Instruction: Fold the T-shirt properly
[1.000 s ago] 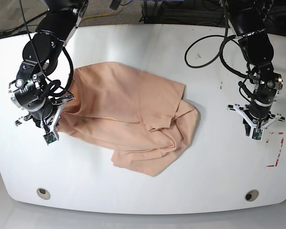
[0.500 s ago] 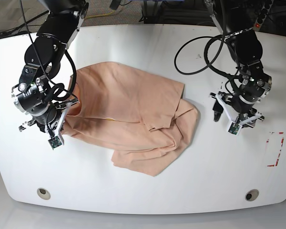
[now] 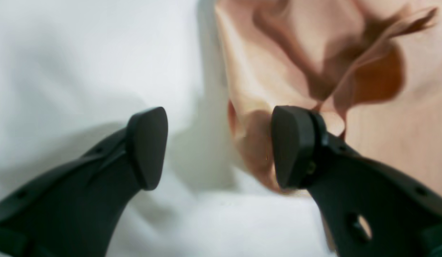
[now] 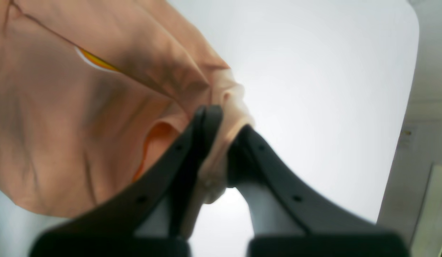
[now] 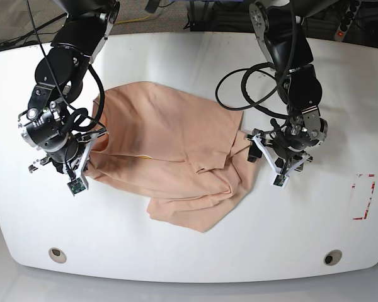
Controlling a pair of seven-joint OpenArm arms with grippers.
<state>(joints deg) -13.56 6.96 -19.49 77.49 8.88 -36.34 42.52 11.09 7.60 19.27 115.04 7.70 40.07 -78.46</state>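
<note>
A white table [image 5: 195, 251] with rounded corners fills most of the base view, its top glossy enough to carry soft shadows from the arms. Two round grey fittings sit near its front edge, one at the front left [image 5: 57, 255] and one at the front right [image 5: 332, 257], and a small red-and-white marking [image 5: 363, 197] lies by the right edge. Beyond the far edge the room shows only as a dark strip of cables and equipment, with a yellow cable [image 5: 135, 20] trailing on the floor. The T-shirt [image 5: 170, 148] lies crumpled across the middle of the table, peach-pink, bunched into loose folds with a lower flap spreading toward the front; a sliver of yellow print [image 4: 94, 60] peeks out from under a fold in the right wrist view. The right gripper [image 4: 222, 142] is clamped on a wad of the T-shirt's edge at the cloth's left side in the base view, fabric squeezed between its dark fingers. The left gripper [image 3: 215, 146] stands wide apart at the T-shirt's opposite edge, holding nothing: one finger [image 3: 147, 146] is over bare table and the other [image 3: 294, 144] is against a hanging fold of cloth.
</note>
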